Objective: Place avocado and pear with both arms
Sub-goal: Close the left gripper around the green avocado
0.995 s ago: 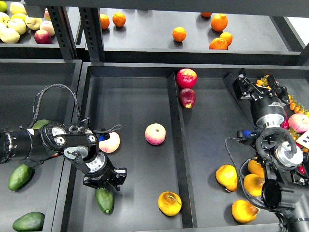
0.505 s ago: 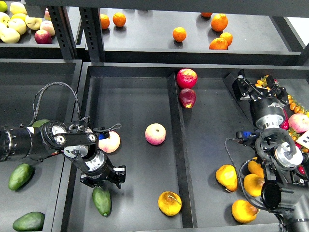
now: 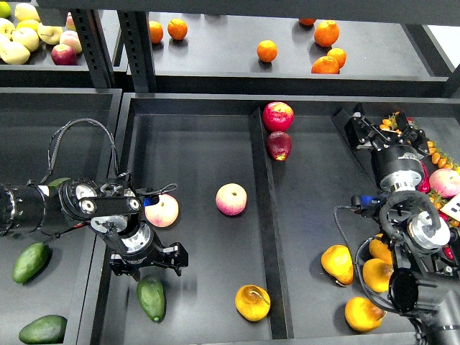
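Observation:
The dark green avocado (image 3: 152, 299) lies in the middle tray (image 3: 194, 144) near its front left corner. My left gripper (image 3: 147, 263) hangs just above it, open and empty, fingers spread and clear of the fruit. The golden yellow-orange pear (image 3: 252, 302) lies in the same tray at the front, beside the centre divider (image 3: 263, 215). My right gripper (image 3: 382, 129) is far from it, at the back right over the right compartment, open and empty.
Two pink-yellow apples (image 3: 162, 211) (image 3: 231, 199) lie in the middle tray, one next to my left wrist. Red apples (image 3: 277, 116) sit at the divider's far end. More avocados (image 3: 30, 262) fill the left tray, more pears (image 3: 336, 264) the right. Oranges (image 3: 267, 50) are on the upper shelf.
My left gripper has let go of the avocado and lifted up and slightly left; the avocado stays lying in the tray. The right arm and the pear have not moved.

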{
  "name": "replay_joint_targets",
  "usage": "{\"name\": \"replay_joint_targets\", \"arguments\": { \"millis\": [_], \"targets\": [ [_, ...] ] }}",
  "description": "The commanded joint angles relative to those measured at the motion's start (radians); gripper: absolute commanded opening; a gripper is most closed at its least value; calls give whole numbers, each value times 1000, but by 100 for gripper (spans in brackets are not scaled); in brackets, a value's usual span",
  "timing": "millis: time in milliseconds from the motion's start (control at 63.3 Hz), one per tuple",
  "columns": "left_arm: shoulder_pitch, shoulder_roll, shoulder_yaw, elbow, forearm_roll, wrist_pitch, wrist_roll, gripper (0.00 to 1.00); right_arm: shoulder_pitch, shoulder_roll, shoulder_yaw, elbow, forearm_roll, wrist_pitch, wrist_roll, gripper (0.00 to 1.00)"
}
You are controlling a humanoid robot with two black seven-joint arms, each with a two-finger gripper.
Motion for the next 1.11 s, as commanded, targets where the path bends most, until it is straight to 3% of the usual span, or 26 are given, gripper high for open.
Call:
{"name": "replay_joint_targets", "arguments": {
  "millis": [0,1090],
  "targets": [
    [3,2,25,1,-2,0,0,98,-5,0,0,0,0,4,0,100],
    [124,-7,17,68,7,0,0,96,-12,0,0,-2,0,5,0,100]
  ]
}}
